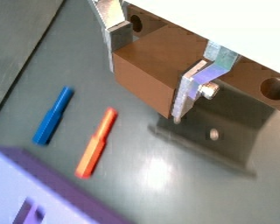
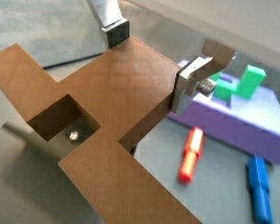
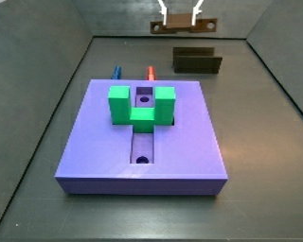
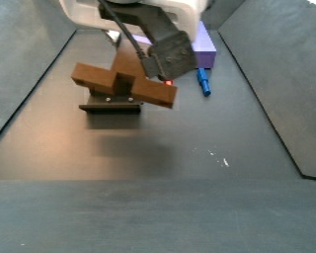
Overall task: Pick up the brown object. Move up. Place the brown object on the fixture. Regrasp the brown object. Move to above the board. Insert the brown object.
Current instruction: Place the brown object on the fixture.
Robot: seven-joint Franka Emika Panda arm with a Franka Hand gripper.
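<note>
The brown object (image 4: pixel 106 79) is a chunky tan-brown piece with a square opening, and it hangs just over the fixture (image 4: pixel 111 106). My gripper (image 1: pixel 154 70) is shut on it, a silver finger (image 2: pixel 194 80) pressed to each side. In a wrist view the fixture (image 2: pixel 73 136) shows through the opening; in a side view it (image 3: pixel 197 60) stands beyond the far right corner of the board (image 3: pixel 103 142). There my gripper (image 3: pixel 180 21) holds the brown object (image 3: pixel 180 27) just above the fixture. The lavender board carries a green block (image 3: pixel 141 104) over its slot.
An orange peg (image 1: pixel 95 143) and a blue peg (image 1: pixel 52 115) lie on the dark floor between the fixture (image 1: pixel 224 131) and the board (image 1: pixel 38 192). Sloped grey walls close in the work area on all sides.
</note>
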